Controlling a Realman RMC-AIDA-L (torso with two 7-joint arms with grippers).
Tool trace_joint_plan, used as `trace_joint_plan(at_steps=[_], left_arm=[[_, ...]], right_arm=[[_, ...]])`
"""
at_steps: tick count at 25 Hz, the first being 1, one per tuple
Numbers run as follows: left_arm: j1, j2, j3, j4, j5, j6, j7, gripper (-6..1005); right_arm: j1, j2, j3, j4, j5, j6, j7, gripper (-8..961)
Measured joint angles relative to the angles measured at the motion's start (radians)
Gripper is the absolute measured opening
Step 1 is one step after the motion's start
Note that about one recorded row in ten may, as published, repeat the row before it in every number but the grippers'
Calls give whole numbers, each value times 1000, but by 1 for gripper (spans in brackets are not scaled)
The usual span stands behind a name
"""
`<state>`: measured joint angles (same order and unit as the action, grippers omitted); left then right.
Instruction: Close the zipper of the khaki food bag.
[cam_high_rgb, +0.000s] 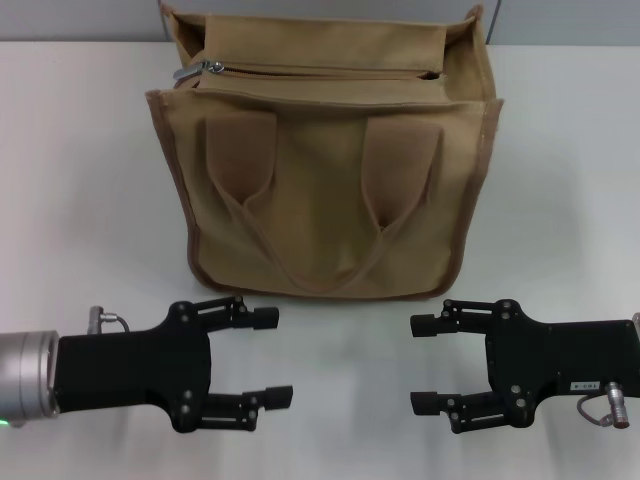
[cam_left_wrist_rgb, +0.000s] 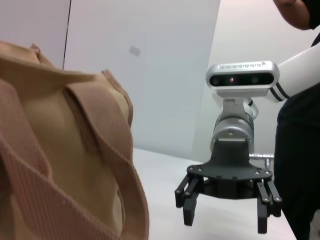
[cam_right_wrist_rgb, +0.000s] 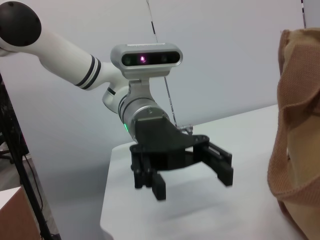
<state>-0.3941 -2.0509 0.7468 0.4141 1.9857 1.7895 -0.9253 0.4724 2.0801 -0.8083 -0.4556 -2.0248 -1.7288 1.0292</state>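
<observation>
With its pull tab (cam_high_rgb: 190, 71) leftmost, zipper (cam_high_rgb: 320, 71) left-to-right.

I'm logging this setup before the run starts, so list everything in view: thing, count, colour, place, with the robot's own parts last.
khaki food bag: one, tan with darker brown piping, standing upright at the far middle of the table, one looped handle hanging down its front.
zipper: one, khaki track along the bag's top, silver pull tab at the end on the robot's left.
table: one, white, under the bag and both arms.
wall: pale grey-white, behind the table.
left gripper: one, black, open, low over the table near the bag's front, on the left.
right gripper: one, black, open, facing the left one, on the right.
</observation>
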Motion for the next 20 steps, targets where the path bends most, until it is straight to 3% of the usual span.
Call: trace_joint_plan(at_steps=[7,13,17,20], left_arm=[[-10,-16,-96,-11,-102,105,48,824],[-10,-19,-115,-85,-444,161,89,821],[10,-18,-118,-104,-650,56,124,819],[20,-12,-132,-99,-723,-88,126,818]], right_arm=[[0,0,3,0,0,0,0,809],[0,0,7,0,0,0,0,809],[-6,0,12,0,0,0,0,809],[-8,0,12,0,0,0,0,810]])
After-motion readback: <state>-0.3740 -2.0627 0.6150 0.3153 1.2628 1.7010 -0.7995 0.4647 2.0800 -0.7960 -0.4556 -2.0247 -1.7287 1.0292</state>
